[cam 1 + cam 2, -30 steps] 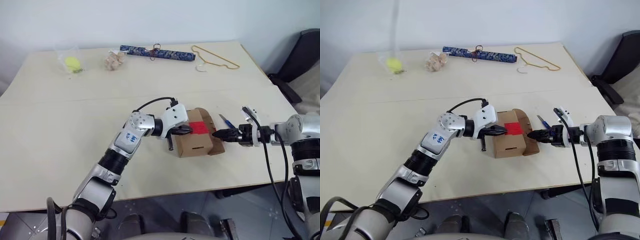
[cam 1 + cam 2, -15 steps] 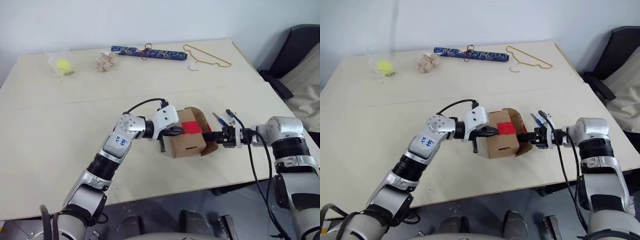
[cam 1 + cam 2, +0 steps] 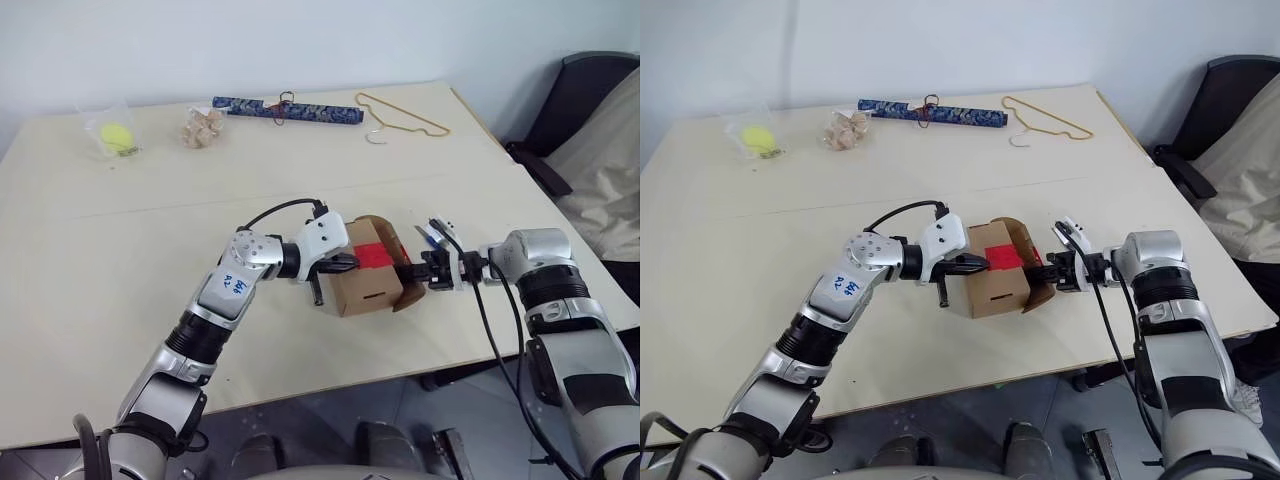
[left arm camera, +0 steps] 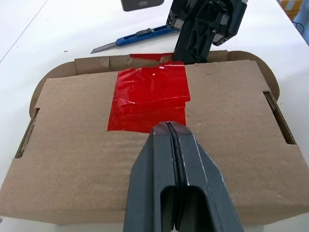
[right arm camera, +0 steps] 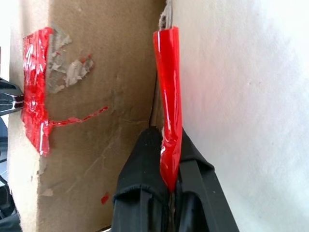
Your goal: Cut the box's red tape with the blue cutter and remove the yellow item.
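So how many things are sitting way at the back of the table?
4. From the robot's left: a yellow-green ball in a clear bag, a bag of pale knobbly bits, a long dark blue patterned roll, and a thin hanger. None looks hidden.

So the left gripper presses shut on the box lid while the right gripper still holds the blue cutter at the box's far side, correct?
Not quite. The right gripper is shut on a strip of the red tape, as the right wrist view shows; the blue cutter lies on the table beyond the box. The left gripper is shut, over the lid.
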Action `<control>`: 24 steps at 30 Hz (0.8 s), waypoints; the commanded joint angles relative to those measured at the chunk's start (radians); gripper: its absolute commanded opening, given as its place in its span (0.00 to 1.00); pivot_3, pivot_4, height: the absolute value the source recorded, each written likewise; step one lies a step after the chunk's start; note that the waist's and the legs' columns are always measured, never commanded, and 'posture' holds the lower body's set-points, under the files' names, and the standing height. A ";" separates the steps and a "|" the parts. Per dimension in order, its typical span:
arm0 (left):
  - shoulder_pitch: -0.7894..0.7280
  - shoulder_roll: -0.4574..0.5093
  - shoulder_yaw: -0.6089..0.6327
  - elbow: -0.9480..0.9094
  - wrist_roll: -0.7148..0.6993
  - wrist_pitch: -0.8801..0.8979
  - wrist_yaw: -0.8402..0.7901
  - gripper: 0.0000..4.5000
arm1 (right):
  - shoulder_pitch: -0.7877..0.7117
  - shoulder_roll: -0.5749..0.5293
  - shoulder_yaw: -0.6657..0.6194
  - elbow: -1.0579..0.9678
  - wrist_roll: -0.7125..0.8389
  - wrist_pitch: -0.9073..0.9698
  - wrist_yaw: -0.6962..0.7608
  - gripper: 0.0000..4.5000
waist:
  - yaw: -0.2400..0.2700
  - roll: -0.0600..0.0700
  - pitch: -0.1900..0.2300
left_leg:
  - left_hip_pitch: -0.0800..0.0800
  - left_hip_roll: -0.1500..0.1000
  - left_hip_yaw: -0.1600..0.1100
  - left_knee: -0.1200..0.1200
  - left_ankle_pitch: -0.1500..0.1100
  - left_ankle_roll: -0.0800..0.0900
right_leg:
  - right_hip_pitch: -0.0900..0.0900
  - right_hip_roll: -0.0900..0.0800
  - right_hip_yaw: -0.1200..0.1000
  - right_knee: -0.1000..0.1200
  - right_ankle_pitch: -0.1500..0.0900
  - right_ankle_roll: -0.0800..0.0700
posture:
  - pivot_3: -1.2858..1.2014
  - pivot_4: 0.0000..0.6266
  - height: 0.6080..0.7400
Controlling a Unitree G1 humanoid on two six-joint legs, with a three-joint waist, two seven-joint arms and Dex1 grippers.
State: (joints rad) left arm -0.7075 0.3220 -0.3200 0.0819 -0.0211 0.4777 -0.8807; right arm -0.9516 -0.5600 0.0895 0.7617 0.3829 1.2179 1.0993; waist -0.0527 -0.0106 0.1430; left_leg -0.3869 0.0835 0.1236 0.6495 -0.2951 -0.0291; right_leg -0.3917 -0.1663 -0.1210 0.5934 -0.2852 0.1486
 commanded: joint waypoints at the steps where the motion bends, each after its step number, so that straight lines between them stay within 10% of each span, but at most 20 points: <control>1: 0.072 -0.015 -0.069 0.095 0.016 0.032 -0.010 0.00 | -0.004 -0.028 -0.051 -0.117 0.039 0.055 -0.024 0.01 | 0.006 0.002 0.001 | 0.000 0.000 0.000 0.000 0.000 0.000 | 0.000 0.000 0.000 0.000 0.000 0.000 | 0.52 0.24 1.00; 24: -0.024 -0.347 0.040 0.413 -0.023 -0.271 0.186 0.00 | -0.242 -0.432 0.179 -0.595 0.117 0.383 -0.079 0.01 | 0.087 0.011 0.009 | -0.032 -0.001 -0.001 0.025 -0.006 0.006 | -0.023 -0.001 0.000 0.001 0.003 0.002 | 0.52 0.24 1.00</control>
State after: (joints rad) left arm -0.7035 0.0024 -0.2739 0.4804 -0.0472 0.2432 -0.7099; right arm -1.1635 -0.9689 0.2605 0.1912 0.4936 1.6081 1.0229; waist 0.0345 0.0005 0.1523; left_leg -0.4225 0.0826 0.1213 0.6757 -0.3013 -0.0235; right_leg -0.4170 -0.1675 -0.1215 0.5969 -0.2817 0.1512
